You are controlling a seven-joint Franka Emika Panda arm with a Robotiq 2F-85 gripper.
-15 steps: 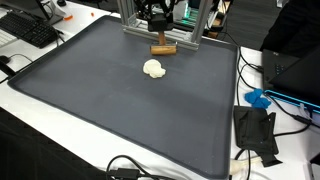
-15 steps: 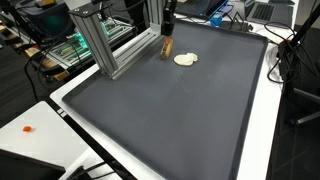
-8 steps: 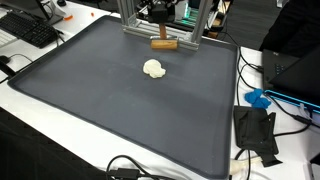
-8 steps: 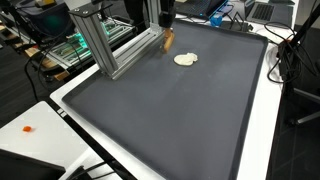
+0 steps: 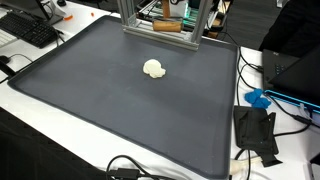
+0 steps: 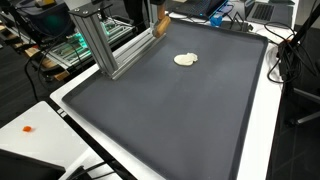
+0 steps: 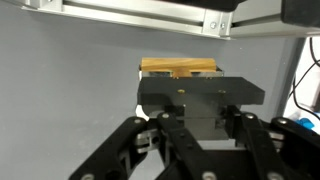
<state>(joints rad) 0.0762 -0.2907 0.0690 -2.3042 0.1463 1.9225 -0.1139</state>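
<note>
Wrist view: black two-finger gripper clamped narrow on the handle of a brown rectangular wooden block; block lies crosswise beyond the fingertips, only its far edge showing past the black gripper body; dark grey rubber mat spreads beyond the gripper; silver aluminium frame runs just past the block along the top of the view; cannot tell here whether the block touches the mat. Exterior view: wooden block hangs right under the gripper, which is mostly cut off by the top edge; block sits level in the opening of the aluminium frame, between its uprights, looking clear of the mat; pale cream lump of soft material lies on the mat in front of the gripper, apart from the block; black keyboard well off to one side, outside the mat. Exterior view: wooden block looks tilted, gripped at its upper end, just beside the aluminium frame; cream lump flat on the mat, near the gripper, not touching the block; small orange speck on the white table, well apart from the gripper.
</note>
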